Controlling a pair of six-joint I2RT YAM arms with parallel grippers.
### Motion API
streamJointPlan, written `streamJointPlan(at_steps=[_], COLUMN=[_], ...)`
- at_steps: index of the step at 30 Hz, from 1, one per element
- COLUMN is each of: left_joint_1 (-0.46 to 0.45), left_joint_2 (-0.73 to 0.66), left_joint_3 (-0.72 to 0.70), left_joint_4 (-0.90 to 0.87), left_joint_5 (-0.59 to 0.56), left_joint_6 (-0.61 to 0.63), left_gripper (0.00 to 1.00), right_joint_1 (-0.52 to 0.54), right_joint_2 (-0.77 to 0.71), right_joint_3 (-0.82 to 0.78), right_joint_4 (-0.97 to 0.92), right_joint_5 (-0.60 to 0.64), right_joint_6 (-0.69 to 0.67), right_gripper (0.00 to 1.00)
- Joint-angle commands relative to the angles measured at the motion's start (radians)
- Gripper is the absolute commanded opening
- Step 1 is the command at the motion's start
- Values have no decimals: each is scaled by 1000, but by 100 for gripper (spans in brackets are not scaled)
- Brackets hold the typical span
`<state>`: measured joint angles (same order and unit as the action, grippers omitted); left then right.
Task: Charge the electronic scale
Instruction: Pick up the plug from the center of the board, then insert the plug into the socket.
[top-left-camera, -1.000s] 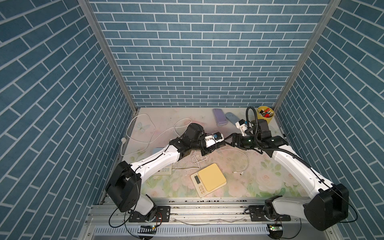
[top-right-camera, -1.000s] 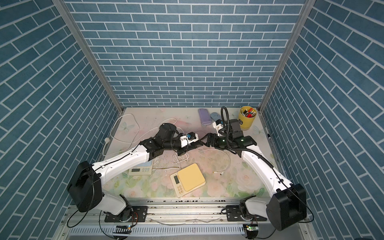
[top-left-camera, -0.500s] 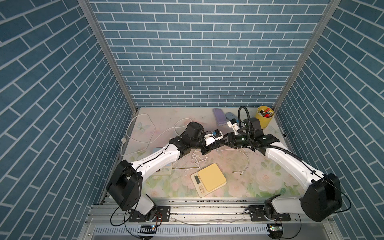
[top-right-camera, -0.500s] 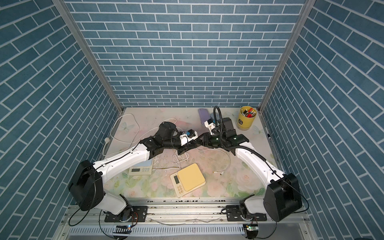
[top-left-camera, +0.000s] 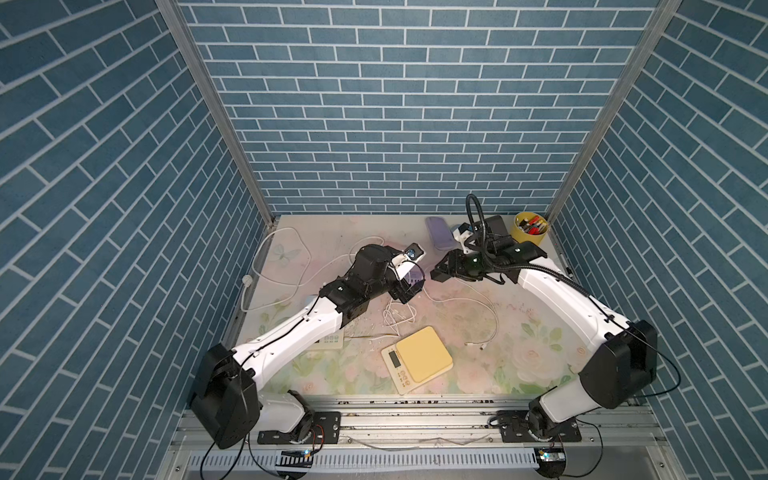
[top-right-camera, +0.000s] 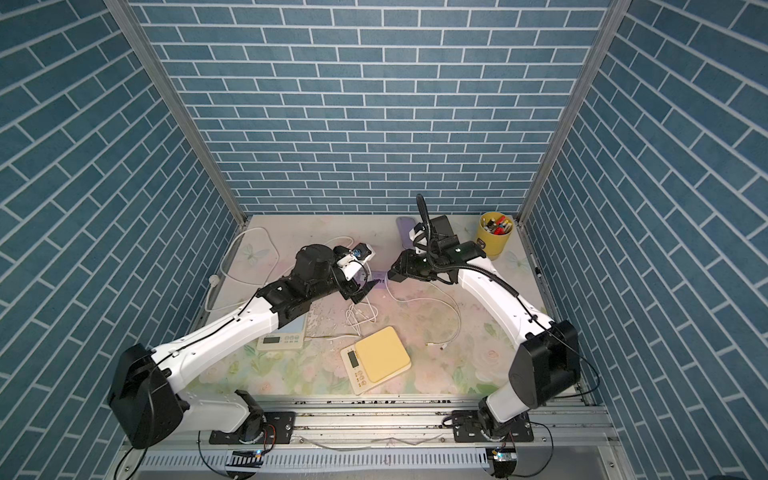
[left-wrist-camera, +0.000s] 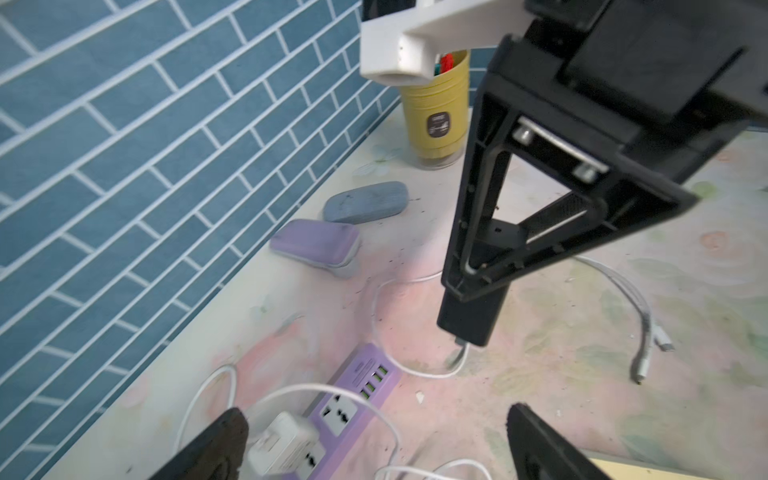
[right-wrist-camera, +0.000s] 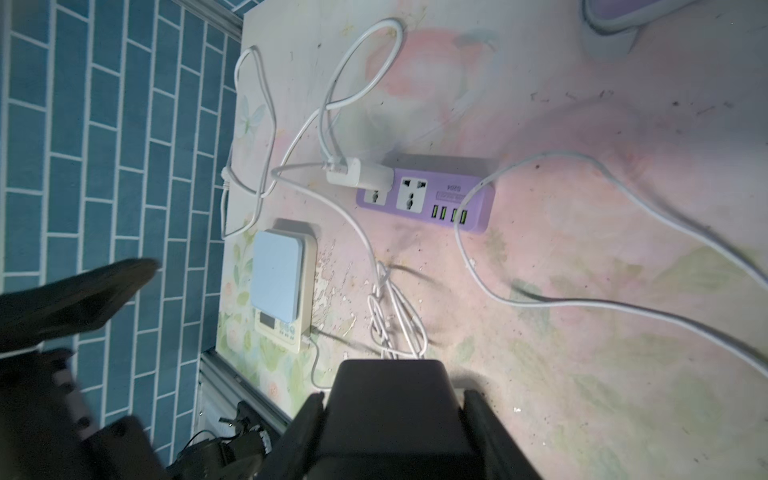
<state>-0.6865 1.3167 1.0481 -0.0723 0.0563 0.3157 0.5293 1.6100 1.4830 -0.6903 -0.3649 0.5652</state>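
The yellow scale (top-left-camera: 424, 359) sits cable-free by the worktop's (top-left-camera: 519, 365) front edge. Further back, over the purple power strip (right-wrist-camera: 440, 195), the right end effector (top-left-camera: 441, 272) clamps a black charger block (left-wrist-camera: 473, 307), probably to plug it in. The left end effector (top-left-camera: 409, 289) stands wide apart, empty.

Cables (top-left-camera: 397, 318) sprawl across the table's (top-left-camera: 498, 374) middle around the power strip (right-wrist-camera: 424, 191), with the right claw (top-left-camera: 436, 274) gripping a black block (left-wrist-camera: 469, 316) just above. A yellow scale (top-left-camera: 419, 359) blocks 6 o'clock, a blue scale (right-wrist-camera: 276, 278) 8, cases (top-left-camera: 438, 232) and a cup (top-left-camera: 528, 237) 1. Bare room at 5 and 11.

Soft even light; wrist-view edges seem slightly blurred.
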Motion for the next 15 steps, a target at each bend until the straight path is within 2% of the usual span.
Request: streamJointPlan(at_steps=[1, 7, 11, 15], left_joint_1=[11, 61, 113, 118], left_joint_2=[-94, -273, -314, -332], left_joint_3=[-40, -118, -87, -89], left_joint_4=[-65, -126, -277, -329], left_joint_5=[-233, -381, -338, -342], left_joint_6=[-79, -258, -314, -320], left_gripper=[100, 100, 100, 100], right_joint_1=[40, 68, 71, 97], right_joint_2=[142, 356, 477, 575], right_joint_3=[148, 362, 515, 665], right_joint_4=[-160, -232, -297, -368], right_joint_5=[112, 187, 243, 307], right_joint_6=[-84, -59, -50, -55], right_gripper=[0, 0, 0, 0])
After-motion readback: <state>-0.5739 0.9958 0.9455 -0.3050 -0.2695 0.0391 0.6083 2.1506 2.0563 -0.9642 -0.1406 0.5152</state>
